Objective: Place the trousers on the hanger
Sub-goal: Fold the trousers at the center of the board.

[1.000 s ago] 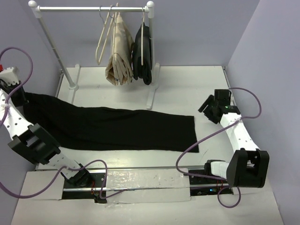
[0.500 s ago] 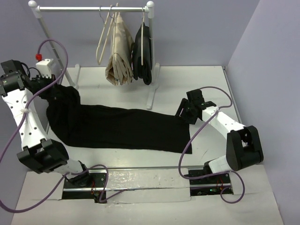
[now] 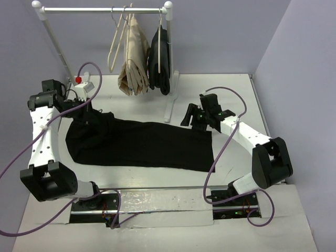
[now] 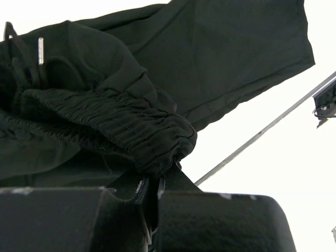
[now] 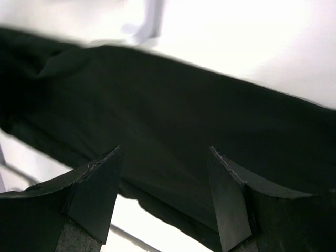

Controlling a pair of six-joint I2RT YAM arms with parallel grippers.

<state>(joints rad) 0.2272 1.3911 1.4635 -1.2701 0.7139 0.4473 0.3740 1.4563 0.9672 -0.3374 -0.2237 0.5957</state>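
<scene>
Trousers (image 4: 210,63) waistband around half-hidden left fingers (image 4: 170,182)

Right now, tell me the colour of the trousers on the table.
The trousers are plain black, with no pattern; the top external view shows them best.

Black trousers (image 3: 147,144) across the table (image 3: 231,89) — waist end at left claw (image 3: 85,109).

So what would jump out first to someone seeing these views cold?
The black trousers spread across the table catch the eye first, waistband bunched at the left and pinched in the shut left gripper. The right gripper hangs open above their right end. Behind, a rail holds an empty white hanger beside beige trousers and a smaller black garment.
</scene>
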